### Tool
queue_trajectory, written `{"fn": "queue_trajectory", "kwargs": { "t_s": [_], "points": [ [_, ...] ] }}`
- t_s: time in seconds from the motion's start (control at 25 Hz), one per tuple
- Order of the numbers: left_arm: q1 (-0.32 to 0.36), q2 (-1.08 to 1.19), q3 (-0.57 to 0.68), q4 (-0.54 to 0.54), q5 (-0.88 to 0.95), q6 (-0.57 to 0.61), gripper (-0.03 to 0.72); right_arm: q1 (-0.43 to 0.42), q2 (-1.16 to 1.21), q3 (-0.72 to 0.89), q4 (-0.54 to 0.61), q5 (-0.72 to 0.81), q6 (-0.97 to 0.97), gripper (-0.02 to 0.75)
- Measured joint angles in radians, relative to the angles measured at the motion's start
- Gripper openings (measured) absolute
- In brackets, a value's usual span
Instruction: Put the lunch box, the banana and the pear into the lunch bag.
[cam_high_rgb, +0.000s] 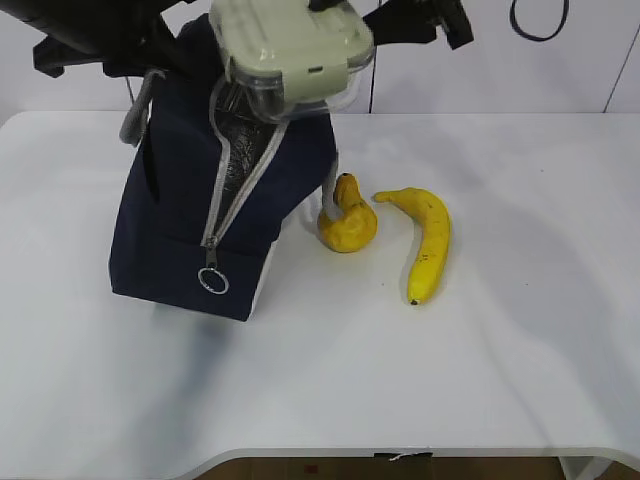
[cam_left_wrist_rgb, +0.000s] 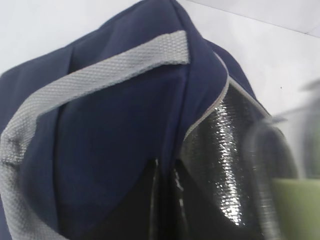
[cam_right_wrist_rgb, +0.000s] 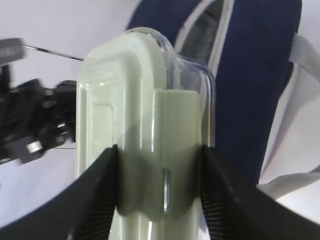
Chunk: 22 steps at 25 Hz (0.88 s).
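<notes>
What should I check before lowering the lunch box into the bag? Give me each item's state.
1. Grip on the lunch box: right gripper fingers clamp both sides. Ok.
2. Lunch bag open: zipper undone, silver lining showing. Ok.
3. Box over the opening: it hangs at the bag's top in the exterior view. Ok.
4. Left gripper holding the bag open: the left wrist view shows fabric, the grey strap, the silver lining and the box's edge. Cannot tell.
5. Box fits the opening: the gap looks narrow. Cannot tell.
6. Pear and banana clear of the path: both on the table beside the bag. Ok.
</notes>
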Motion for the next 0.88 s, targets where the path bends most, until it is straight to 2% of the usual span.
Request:
{"fn": "queue_trajectory", "kwargs": {
  "t_s": [0.12,0.52,0.88],
  "points": [
    [-0.008,0.0,0.0,0.0,0.0,-0.005,-0.001,0.031,0.032,0.0,-0.069,-0.033,0.02,0.384],
    [-0.009,-0.011,0.0,-0.017,-0.016,-0.017,-0.001,0.044,0.096,-0.002,-0.133,-0.132,0.035,0.383],
    [-0.026,-0.011,0.0,-0.058,-0.065,-0.019,-0.001,0.145,0.155,-0.024,-0.142,-0.191,0.038,0.383]
  ]
}}
